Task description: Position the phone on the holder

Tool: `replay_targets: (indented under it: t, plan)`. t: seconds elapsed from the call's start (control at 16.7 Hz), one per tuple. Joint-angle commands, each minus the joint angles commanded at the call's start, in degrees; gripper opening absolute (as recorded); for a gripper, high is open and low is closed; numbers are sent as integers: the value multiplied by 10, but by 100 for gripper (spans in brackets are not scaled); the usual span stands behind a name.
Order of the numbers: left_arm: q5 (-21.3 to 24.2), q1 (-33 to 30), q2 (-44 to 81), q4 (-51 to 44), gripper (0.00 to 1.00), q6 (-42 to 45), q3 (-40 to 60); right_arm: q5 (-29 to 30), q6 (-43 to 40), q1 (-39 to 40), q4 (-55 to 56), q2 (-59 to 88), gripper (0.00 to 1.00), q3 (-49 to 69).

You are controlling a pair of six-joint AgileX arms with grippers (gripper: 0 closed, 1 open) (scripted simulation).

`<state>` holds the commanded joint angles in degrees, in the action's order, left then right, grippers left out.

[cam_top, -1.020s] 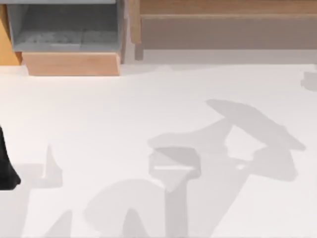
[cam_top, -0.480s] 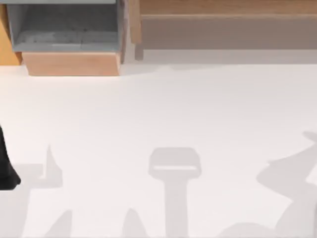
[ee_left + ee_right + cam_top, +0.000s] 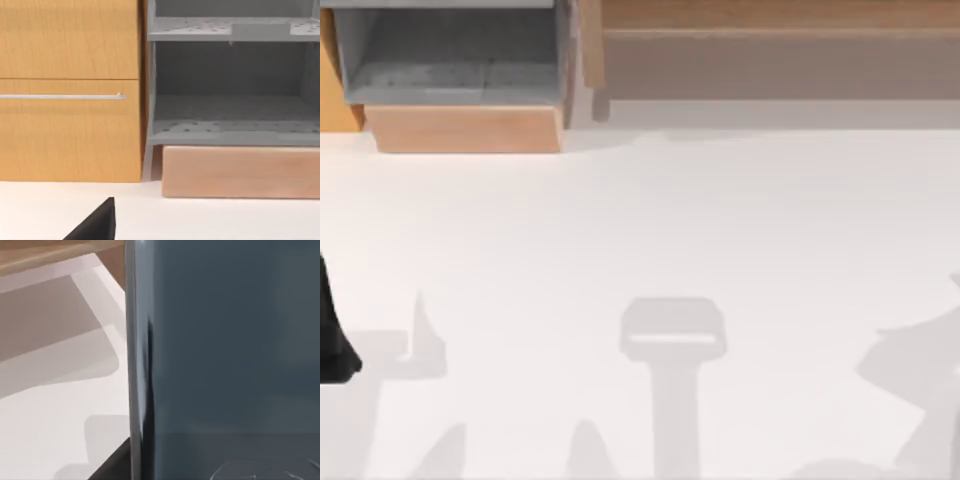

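Note:
The phone (image 3: 225, 350), a dark blue-grey glossy slab with a thin silvery edge, stands very close in the right wrist view, with the white table far behind it. It hangs off the table, held by my right gripper; a dark bit of finger (image 3: 112, 465) shows beside its lower edge. The right arm's shadow (image 3: 915, 370) lies at the table's right edge in the top view. The holder is out of view. My left arm (image 3: 332, 340) is parked at the table's left edge, with one black fingertip (image 3: 97, 225) in its wrist view.
A grey open shelf unit (image 3: 450, 55) on a wooden base (image 3: 465, 128) stands at the back left, beside an orange-wood cabinet with a drawer handle (image 3: 62, 96). A wooden bench-like piece (image 3: 770, 50) runs along the back right. A fixed grey shadow (image 3: 672, 335) marks the table's middle.
The right arm's shadow, with the phone's, has slid from the table's middle to its right edge. The left arm has not moved.

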<state>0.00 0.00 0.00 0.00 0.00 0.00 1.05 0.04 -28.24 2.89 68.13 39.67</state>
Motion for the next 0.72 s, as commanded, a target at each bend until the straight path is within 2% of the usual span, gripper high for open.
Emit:
replay_targets:
  t: [0.42, 0.72]
  plan:
    - [0, 0, 0, 0, 100, 0, 0, 14, -6, 5, 41, 66, 0, 22]
    - [0, 0, 0, 0, 100, 0, 0, 1, 0, -3, 94, 128, 0, 36]
